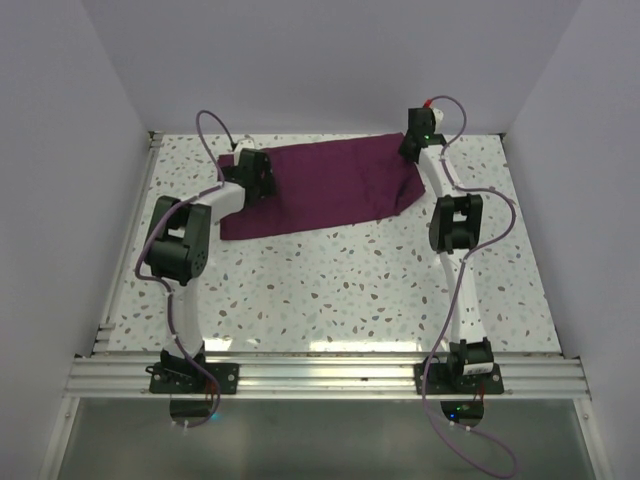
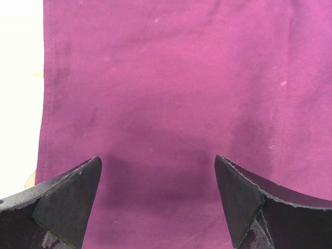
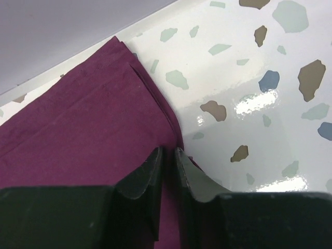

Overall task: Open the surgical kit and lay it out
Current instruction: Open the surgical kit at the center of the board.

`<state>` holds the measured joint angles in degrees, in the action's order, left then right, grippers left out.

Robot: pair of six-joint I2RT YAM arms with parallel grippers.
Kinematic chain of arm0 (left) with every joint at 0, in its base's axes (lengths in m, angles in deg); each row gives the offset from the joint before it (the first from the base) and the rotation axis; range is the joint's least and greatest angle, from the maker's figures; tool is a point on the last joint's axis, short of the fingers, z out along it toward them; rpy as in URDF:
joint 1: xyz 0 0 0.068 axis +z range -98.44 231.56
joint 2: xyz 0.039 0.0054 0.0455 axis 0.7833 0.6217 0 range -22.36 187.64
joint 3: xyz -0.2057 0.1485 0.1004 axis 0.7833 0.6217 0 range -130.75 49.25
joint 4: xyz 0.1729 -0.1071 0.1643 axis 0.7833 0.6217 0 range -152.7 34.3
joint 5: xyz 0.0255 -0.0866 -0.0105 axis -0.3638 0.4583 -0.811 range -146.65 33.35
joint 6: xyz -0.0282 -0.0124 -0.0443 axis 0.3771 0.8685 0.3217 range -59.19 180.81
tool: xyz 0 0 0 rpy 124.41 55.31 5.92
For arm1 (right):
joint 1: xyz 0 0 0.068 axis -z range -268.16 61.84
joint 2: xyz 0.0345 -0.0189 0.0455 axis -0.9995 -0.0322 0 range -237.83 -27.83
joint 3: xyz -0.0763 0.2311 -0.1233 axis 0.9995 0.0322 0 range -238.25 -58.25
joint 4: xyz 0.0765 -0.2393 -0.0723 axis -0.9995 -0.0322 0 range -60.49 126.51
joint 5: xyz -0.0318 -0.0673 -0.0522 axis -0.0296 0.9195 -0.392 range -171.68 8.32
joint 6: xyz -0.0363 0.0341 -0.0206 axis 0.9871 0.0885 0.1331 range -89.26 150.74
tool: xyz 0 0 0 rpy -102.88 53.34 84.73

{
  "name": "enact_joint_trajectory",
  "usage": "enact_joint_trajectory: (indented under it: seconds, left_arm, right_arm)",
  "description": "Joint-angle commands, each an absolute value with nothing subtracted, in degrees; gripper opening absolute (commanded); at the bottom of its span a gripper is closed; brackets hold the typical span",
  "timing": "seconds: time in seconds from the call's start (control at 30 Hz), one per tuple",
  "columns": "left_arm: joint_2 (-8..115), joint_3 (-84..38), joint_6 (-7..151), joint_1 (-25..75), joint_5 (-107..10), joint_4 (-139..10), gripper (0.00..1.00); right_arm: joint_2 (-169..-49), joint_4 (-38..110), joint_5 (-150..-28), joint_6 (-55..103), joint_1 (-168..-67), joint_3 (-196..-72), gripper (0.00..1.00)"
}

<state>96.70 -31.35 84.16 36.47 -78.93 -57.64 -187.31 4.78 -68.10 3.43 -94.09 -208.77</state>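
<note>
The surgical kit is a dark purple cloth wrap [image 1: 330, 185] lying folded and flat at the far side of the speckled table. Its steel tray and instruments are hidden. My left gripper [image 1: 262, 172] hovers open over the cloth's left part. In the left wrist view the cloth [image 2: 171, 78] fills the frame, and the left gripper [image 2: 158, 171] has its fingers wide apart with nothing between them. My right gripper [image 1: 410, 152] is at the cloth's right end. In the right wrist view the right gripper [image 3: 168, 153] is shut on the folded edge of the cloth [image 3: 83, 119].
White walls close in the table at the back and on both sides. An aluminium rail [image 1: 320, 375] runs along the near edge and another [image 1: 128, 245] along the left side. Speckled tabletop [image 1: 330, 290] lies between the cloth and the arm bases.
</note>
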Motion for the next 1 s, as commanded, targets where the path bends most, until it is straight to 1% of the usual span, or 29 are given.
enact_joint_trajectory:
  seconds: [0.0, 0.1, 0.17, 0.23, 0.4, 0.67, 0.8, 0.97]
  left_arm:
    - [97.5, -32.8, 83.8, 36.1, -78.9, -60.8, 0.94]
    - [97.7, -32.4, 84.0, 36.1, -78.6, -61.2, 0.93]
    - [97.7, -32.1, 84.1, 36.2, -78.4, -61.3, 0.93]
    - [97.6, -32.0, 84.0, 36.1, -78.4, -61.5, 0.93]
    - [97.3, -31.7, 83.9, 36.1, -78.5, -61.6, 0.93]
    - [95.9, -31.5, 84.1, 36.2, -78.8, -61.5, 0.93]
    - [95.4, -31.3, 84.0, 36.2, -78.5, -61.3, 0.93]
    - [95.0, -30.7, 84.2, 36.1, -78.4, -61.4, 0.94]
  right_arm:
    - [-189.5, -3.5, -71.6, 5.2, -94.6, -211.0, 0.17]
    - [-188.9, -5.1, -72.6, 5.5, -95.2, -211.7, 0.09]
    - [-187.5, -3.6, -72.1, 5.4, -95.7, -209.4, 0.0]
    - [-186.0, -3.0, -71.7, 5.6, -96.2, -207.1, 0.0]
    - [-184.0, -1.4, -71.4, 7.6, -97.7, -206.7, 0.0]
    - [-173.8, 4.2, -67.1, 11.3, -102.5, -201.7, 0.0]
    - [-168.3, 7.3, -63.1, 10.4, -103.0, -194.4, 0.0]
    - [-165.0, 8.3, -61.5, 10.5, -103.4, -191.4, 0.0]
